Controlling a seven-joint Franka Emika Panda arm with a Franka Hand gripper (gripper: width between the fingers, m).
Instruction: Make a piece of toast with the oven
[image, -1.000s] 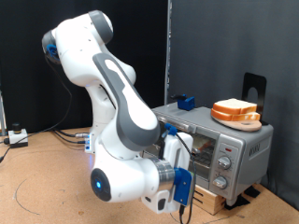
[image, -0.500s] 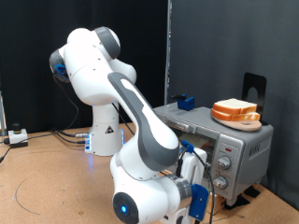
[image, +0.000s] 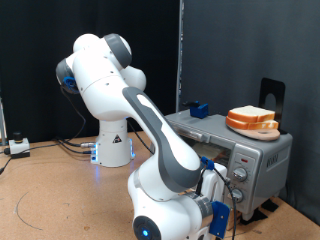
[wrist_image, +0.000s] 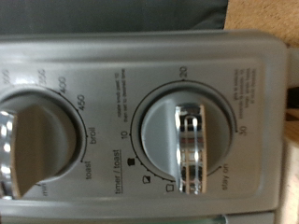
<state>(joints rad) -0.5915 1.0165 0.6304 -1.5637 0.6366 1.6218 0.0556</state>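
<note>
Gripper low at the exterior view's bottom, facing the oven (image: 240, 150) knobs; can't tell if spread or pinched. Timer knob (wrist_image: 190, 140) fills wrist view; misalignment risks slipping off it.

Exterior view. A black curtain (image: 240, 50) forms the backdrop at the exterior view's right, meeting a darker black panel (image: 60, 25) that spans the left and centre. A brown wooden surface (image: 50, 195) fills the foreground, with a thin cable (image: 28, 205) looping across it. A white box lies at the far left edge, near a pale vertical post (image: 3, 120). Lighting is even and indoor.
</note>
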